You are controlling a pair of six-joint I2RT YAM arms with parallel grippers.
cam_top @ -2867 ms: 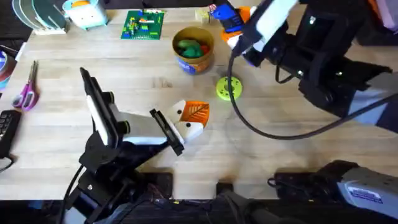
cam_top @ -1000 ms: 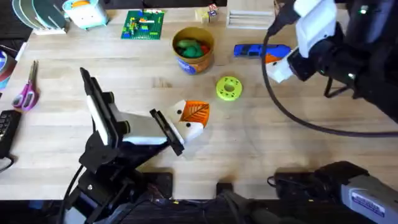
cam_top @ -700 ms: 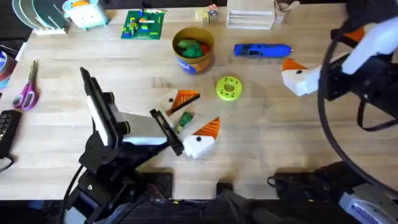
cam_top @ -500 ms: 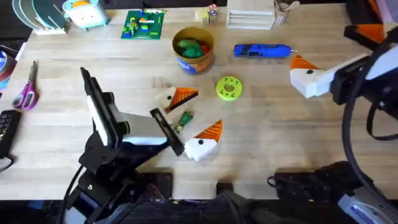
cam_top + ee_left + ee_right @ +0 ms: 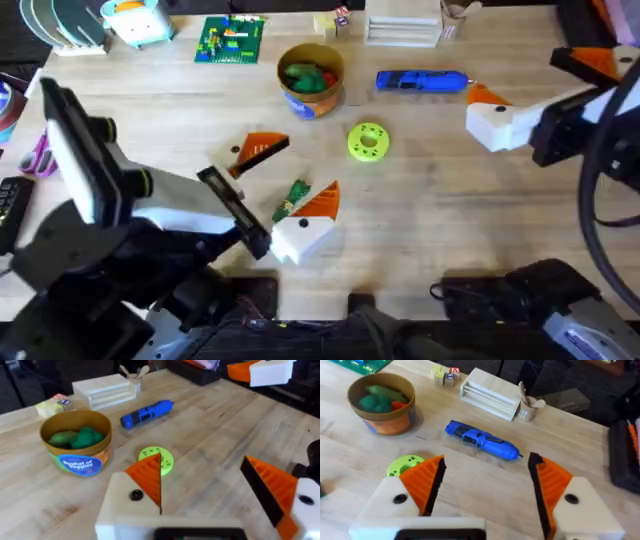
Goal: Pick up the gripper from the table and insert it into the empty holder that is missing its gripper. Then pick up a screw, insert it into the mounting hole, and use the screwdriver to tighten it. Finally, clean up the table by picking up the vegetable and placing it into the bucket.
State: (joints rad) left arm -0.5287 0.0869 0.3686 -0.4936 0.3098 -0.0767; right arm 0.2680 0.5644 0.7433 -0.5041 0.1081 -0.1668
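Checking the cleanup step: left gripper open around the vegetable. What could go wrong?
The vegetable lies off-centre, near one finger of the left gripper, so closing may nudge it aside instead of pinching it. The bucket already holds greens; a careless drop might bounce off them.

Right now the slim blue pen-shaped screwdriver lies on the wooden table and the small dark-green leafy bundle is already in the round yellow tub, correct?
Not quite. The screwdriver does lie on the table, but the overhead view shows the leafy bundle on the tabletop between the left gripper's fingers, not in the yellow tub.
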